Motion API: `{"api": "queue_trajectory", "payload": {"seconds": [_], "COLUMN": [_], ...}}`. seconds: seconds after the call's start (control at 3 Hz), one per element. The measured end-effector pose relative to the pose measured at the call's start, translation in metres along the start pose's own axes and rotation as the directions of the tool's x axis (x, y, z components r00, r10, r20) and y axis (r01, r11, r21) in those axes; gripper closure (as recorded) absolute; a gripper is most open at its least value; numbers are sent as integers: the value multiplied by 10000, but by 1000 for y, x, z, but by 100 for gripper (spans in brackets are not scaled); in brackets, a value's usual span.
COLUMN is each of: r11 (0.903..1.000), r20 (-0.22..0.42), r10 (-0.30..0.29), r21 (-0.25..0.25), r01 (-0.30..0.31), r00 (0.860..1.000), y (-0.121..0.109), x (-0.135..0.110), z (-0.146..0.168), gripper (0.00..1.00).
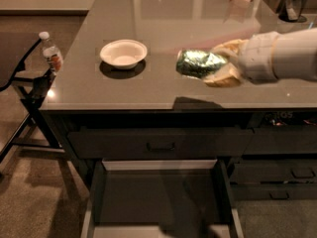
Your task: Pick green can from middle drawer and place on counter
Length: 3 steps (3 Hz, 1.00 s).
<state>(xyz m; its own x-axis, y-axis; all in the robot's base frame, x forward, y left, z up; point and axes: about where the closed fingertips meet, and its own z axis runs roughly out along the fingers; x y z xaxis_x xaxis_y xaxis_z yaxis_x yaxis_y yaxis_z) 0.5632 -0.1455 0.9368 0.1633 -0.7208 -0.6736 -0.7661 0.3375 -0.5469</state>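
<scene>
You see cream two-finger gripper (219,67) clamping dark-green speckled metal can (197,63) | over glossy grey worktop (148,14) | dark shallow drawer (158,202) open below

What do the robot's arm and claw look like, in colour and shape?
The claw, over the right part of the counter, has two pale cream, rounded, padded-looking fingers. Behind them is a white, blocky wrist section, then a smooth off-white cylindrical arm that extends to the right edge of the view. No cables, markings or sleeve are visible.
</scene>
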Motion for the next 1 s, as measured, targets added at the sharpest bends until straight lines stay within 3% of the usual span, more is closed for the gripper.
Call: {"api": "queue_trajectory", "payload": {"seconds": [0.33,0.67,1.0], "r11": [9975,9808,9483], "r20": [48,107,25], "r10": [707,1627,2509], "r21": [59,1069,2003], "r01": [-707,-1629,-2463], "r00": [9975,9866,9680], "y": [-27,-55,-75], "x": [-6,-1,13], "z": [48,83,101], "gripper": [100,100,100]}}
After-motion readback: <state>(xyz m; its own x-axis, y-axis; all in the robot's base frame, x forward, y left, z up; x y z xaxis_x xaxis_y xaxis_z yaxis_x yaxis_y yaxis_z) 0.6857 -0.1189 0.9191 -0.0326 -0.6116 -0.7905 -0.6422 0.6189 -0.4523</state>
